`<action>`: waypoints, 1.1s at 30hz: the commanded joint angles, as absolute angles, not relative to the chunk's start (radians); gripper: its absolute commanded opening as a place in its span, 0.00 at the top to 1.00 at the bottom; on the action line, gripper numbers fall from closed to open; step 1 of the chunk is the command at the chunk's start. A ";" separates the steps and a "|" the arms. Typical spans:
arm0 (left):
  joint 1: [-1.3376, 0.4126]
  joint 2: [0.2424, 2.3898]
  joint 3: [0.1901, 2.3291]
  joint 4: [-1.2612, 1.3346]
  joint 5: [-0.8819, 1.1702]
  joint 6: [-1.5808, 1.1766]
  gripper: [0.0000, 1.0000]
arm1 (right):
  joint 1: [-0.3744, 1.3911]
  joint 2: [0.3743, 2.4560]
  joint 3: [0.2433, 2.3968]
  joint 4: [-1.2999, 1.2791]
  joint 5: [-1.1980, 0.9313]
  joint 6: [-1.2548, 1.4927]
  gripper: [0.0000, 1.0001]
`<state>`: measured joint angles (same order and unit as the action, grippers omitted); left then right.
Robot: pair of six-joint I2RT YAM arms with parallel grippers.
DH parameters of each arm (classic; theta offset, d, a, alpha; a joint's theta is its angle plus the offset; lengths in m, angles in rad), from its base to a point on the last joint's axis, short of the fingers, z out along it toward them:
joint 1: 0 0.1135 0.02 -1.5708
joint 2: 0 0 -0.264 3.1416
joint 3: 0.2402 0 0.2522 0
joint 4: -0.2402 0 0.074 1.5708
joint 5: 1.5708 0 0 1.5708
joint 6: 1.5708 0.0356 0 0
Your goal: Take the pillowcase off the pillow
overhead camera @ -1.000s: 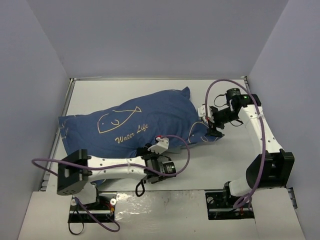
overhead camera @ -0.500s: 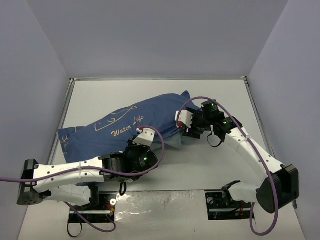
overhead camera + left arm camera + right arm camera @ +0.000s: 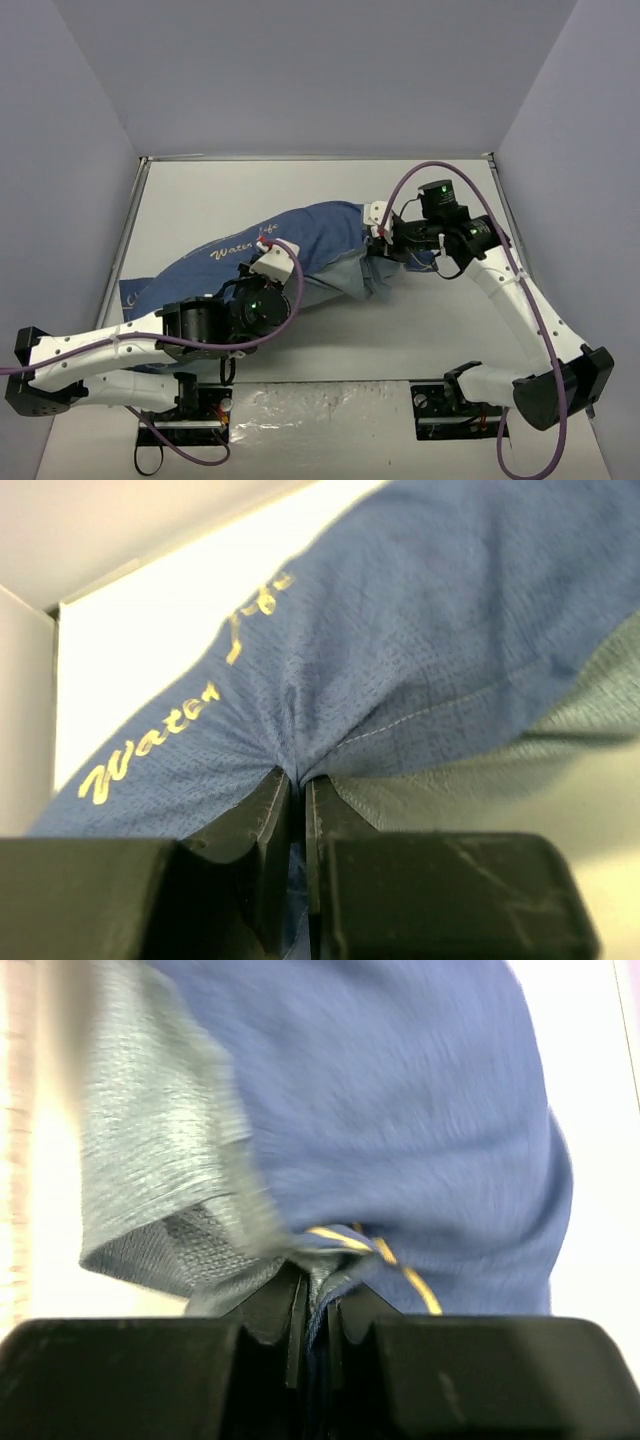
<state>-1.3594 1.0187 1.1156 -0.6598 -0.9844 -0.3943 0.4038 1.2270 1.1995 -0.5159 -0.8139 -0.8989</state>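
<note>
Overhead: pillowcase (image 3: 310,232) is held up off the table (image 3: 440,320), hanging limp, with no sign of a pillow inside. Left gripper (image 3: 264,250) and right gripper (image 3: 378,232) pinch separate spots.
Left wrist: fingers clamped on a puckered fold — crinkled dark-blue weave, gold lettering.
Right wrist: fingers clamped on the hem — paler grey-blue reverse turned out, blurred.
</note>
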 commanded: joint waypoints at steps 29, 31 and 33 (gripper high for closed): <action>-0.756 1.641 1.492 0.002 -0.250 -0.379 0.98 | 0.157 1.258 1.014 -0.416 -0.766 -0.745 0.97; -0.756 1.675 1.555 0.002 -0.233 -0.383 0.98 | 0.103 1.290 1.009 -0.397 -0.764 -0.762 0.95; -0.756 1.710 1.617 -0.043 -0.216 -0.379 0.98 | 0.066 1.319 1.014 -0.397 -0.778 -0.770 0.92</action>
